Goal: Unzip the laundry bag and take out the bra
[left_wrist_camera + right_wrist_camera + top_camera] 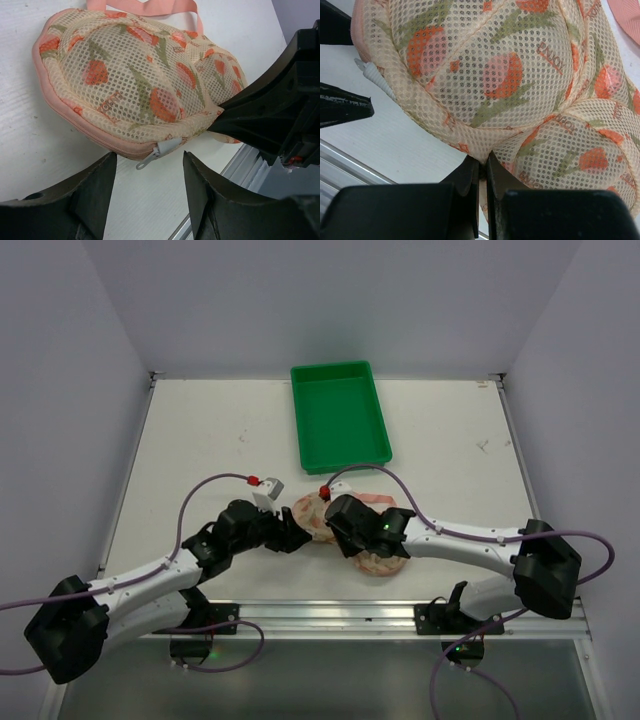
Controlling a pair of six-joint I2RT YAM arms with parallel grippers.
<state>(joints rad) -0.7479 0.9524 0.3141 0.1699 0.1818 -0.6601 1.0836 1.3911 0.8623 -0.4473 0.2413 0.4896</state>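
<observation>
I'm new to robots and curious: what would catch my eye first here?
The flowery pink laundry bag in the middle of the scene stands out first. The right gripper is pinched shut on its narrow waist, while the left gripper stands open facing the small grey zipper pull. A bright green tray sits behind the bag.

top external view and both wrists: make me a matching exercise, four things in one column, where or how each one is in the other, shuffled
Things:
1. zipper pull
2. green tray
3. left end effector
4. right end effector

Place or state:
a. shut on the laundry bag at the dip between its lobes
b. open, straddling the pull
c. far side of the table
d. pale, sticking out from the bag's pink seam

Pairs: 1-d, 2-c, 3-b, 4-a
</observation>
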